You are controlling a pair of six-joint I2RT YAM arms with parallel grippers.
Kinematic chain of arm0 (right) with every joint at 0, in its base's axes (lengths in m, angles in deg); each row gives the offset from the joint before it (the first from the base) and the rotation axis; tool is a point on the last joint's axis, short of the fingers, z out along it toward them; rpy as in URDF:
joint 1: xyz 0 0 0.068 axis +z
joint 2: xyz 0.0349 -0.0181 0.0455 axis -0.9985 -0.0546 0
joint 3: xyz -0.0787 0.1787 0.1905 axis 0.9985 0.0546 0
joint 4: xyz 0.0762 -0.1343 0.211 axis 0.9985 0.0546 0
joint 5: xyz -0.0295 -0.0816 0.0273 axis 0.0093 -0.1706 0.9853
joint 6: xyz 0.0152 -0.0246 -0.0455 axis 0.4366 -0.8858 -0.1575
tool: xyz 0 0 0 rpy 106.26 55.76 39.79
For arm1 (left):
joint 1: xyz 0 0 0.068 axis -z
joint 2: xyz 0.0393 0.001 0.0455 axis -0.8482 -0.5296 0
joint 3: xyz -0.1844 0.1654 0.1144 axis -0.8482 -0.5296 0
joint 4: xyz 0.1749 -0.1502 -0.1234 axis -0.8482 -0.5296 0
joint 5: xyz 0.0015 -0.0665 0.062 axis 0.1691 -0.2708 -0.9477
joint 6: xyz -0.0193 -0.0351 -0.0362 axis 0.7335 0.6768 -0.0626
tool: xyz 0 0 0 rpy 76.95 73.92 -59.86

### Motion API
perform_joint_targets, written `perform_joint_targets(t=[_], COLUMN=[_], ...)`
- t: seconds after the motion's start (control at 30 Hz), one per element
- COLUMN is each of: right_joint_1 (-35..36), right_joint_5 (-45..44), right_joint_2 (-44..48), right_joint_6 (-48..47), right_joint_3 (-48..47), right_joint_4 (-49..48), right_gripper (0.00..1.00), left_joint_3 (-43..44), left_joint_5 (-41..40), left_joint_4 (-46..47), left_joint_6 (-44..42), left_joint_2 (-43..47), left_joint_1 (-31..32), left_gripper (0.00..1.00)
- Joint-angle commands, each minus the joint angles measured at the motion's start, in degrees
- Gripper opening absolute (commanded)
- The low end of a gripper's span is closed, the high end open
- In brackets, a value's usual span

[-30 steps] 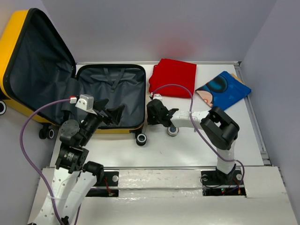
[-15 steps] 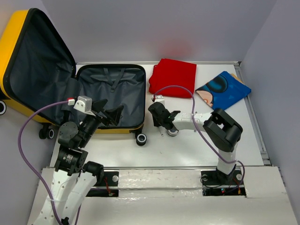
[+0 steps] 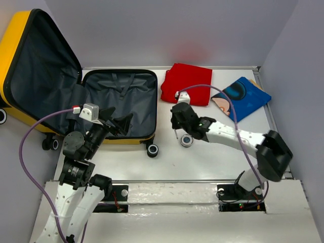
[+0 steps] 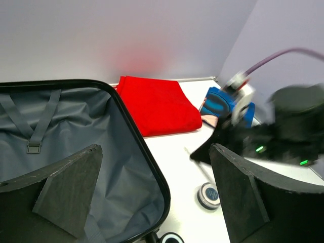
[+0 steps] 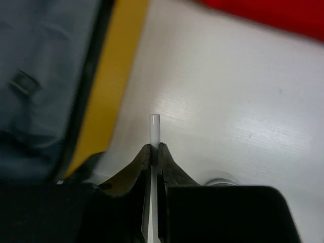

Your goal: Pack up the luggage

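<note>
- The right gripper (image 5: 154, 148) is clenched on one thin white stick (image 5: 154, 124), whose tip pokes out past the fingertips. It hangs over the white table (image 3: 212, 162), just beside the luggage's yellow rim.
- One small round tin (image 3: 187, 140) lies on the table close to that gripper, on its near side.
- The left gripper (image 3: 117, 120) has its jaws spread wide and grasps nothing. It is poised over the near edge of the luggage's lower half.
- One luggage (image 3: 119, 98) lies open at the table's far left. Its grey-lined base is flat, and its yellow lid (image 3: 15, 45) is tilted up, out past the table's left edge. A black wheel (image 3: 152, 150) sits at the near right corner.
- There are two cloths. A folded red one (image 3: 187, 83) lies just right of the luggage by the far edge. A blue printed one (image 3: 242, 97) lies just beside it, towards the right wall.
- Plain grey walls (image 3: 177, 30) close in the back and both sides.
- The widest bare stretch of table runs between the luggage's near edge and the arm bases, and right of the tin.
</note>
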Motion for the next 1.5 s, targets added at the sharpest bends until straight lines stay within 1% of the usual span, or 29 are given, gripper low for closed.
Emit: perform_joint_targets(t=[0.0, 0.03, 0.1, 0.13, 0.17, 0.2, 0.27, 0.3, 0.33, 0.4, 0.43, 0.47, 0.53, 0.57, 0.63, 0.67, 0.7, 0.77, 0.83, 0.93, 1.17, 1.23, 1.27, 1.3, 1.37, 1.4, 1.43, 1.47], right_joint_1=[0.2, 0.2, 0.2, 0.2, 0.2, 0.2, 0.2, 0.2, -0.5, -1.9, -3.9, -4.7, -5.3, -5.3, -5.8, -5.8, -5.8, -5.8, -5.8, -5.8, -5.8, -5.8, -5.8, -5.8, -5.8, -5.8, -5.8, -5.8], right_joint_5=[2.9, 4.2, 7.5, 12.3, 14.6, 17.1, 17.1, 15.5, 14.3, 13.3, 13.7, 13.8, 12.0, 10.5, 6.0, 4.7, 3.8, 4.1, 5.1, 7.5, 11.8, 12.5, 12.4, 11.8, 9.9, 8.8, 8.1, 7.7], right_joint_2=[7.5, 6.9, 1.1, -1.6, -6.2, -7.7, -8.8, -8.4, -8.0, -6.0, -2.6, -0.8, 4.4, 5.6, 7.5, 8.1, 8.7, 10.4, 10.6, 8.6, -0.1, -1.8, -2.5, -2.9, -3.1, -2.8, -2.4, -1.1], right_joint_6=[-1.2, -1.5, -1.2, -0.8, -0.6, -0.3, -0.3, -1.0, -1.6, -1.7, -1.3, -0.6, -2.5, -3.3, -3.7, -2.7, -2.4, -0.9, 0.5, 1.3, -0.4, -0.5, -0.6, -0.6, -1.1, -1.3, -1.6, -2.8], right_joint_3=[-2.6, -4.3, -10.6, -18.0, -21.5, -26.5, -27.6, -27.4, -26.8, -20.6, -17.5, -10.9, -4.6, -0.1, 3.2, 4.8, 8.1, 10.8, 13.2, 13.1, 11.0, 10.3, 9.8, 9.1, 8.6, 7.8, 7.1, 6.4], right_joint_4=[-8.8, -11.1, -12.2, -12.2, -11.5, -11.0, -10.7, -9.2, -7.3, -5.6, -5.6, -5.5, -4.4, -0.7, 4.5, 8.7, 10.2, 11.9, 12.6, 12.5, 8.3, 6.7, 6.6, 6.6, 6.6, 7.1, 7.6, 8.1], right_gripper=[0.07, 0.07, 0.07, 0.14, 0.41, 0.51, 0.70, 0.76, 0.76, 0.75, 0.73, 0.68, 0.68, 0.71, 0.78, 0.87, 0.89, 0.96, 0.99, 1.00, 1.00, 0.98, 0.96, 0.87, 0.75, 0.53, 0.44, 0.38], left_joint_3=[-0.2, -0.1, 0.0, 0.1, 0.0, 0.0, 0.0, -0.1, 0.0, 0.1, 0.2, 0.3, 0.3, 0.2, 0.2, 0.3, 0.4, 0.4, 0.5, 0.4, 0.2, 0.1, 0.1, 0.2, 0.1, 0.1, 0.2, 0.2], left_joint_5=[-0.2, -0.2, -0.3, -0.5, -0.7, -0.9, -1.3, -1.3, -1.2, -1.2, -1.2, -1.2, -1.4, -1.5, -1.8, -1.8, -1.8, -2.2, -2.3, -2.0, -1.5, -1.5, -1.4, -1.5, -1.5, -1.5, -1.4, -1.3], left_joint_4=[1.9, 1.9, 1.9, 1.8, 1.7, 1.3, 1.0, 1.0, 1.0, 1.0, 1.0, 1.1, 1.0, 1.0, 0.8, 0.8, 0.8, 0.8, 0.9, 0.9, 0.8, 0.8, 0.8, 0.8, 0.8, 0.8, 0.8, 0.8], left_joint_6=[-0.6, -0.5, -0.8, -0.8, -0.9, -0.9, -0.8, -0.9, -0.9, -0.9, -0.9, -1.0, -1.0, -1.0, -1.0, -1.0, -1.0, -1.0, -1.0, -1.0, -0.7, -0.6, -0.7, -0.7, -0.7, -0.7, -0.6, -0.6], left_joint_2=[-0.1, -0.2, -0.3, -0.4, -0.4, -0.3, -0.3, -0.2, -0.1, -0.1, -0.1, -0.1, 0.0, 0.1, 0.2, 0.1, 0.1, 0.0, -0.2, -0.6, -0.3, -0.3, -0.3, -0.3, -0.1, 0.0, 0.0, 0.1], left_joint_1=[-0.3, -0.3, -0.3, -0.4, -0.4, -0.4, -0.4, -0.4, -0.4, -0.3, -0.3, -0.2, 0.1, 0.3, 0.6, 0.6, 0.6, 0.6, 0.6, 0.6, 0.6, 0.6, 0.6, 0.6, 0.6, 0.6, 0.6, 0.6], left_gripper=[0.99, 0.99, 0.99, 0.99, 0.99, 0.99, 0.99, 0.99, 0.99, 0.99, 0.99, 0.99, 0.99, 0.99, 0.99, 0.99, 0.99, 0.99, 0.99, 0.99, 0.99, 0.99, 0.99, 0.99, 0.99, 0.99, 0.99, 0.99])
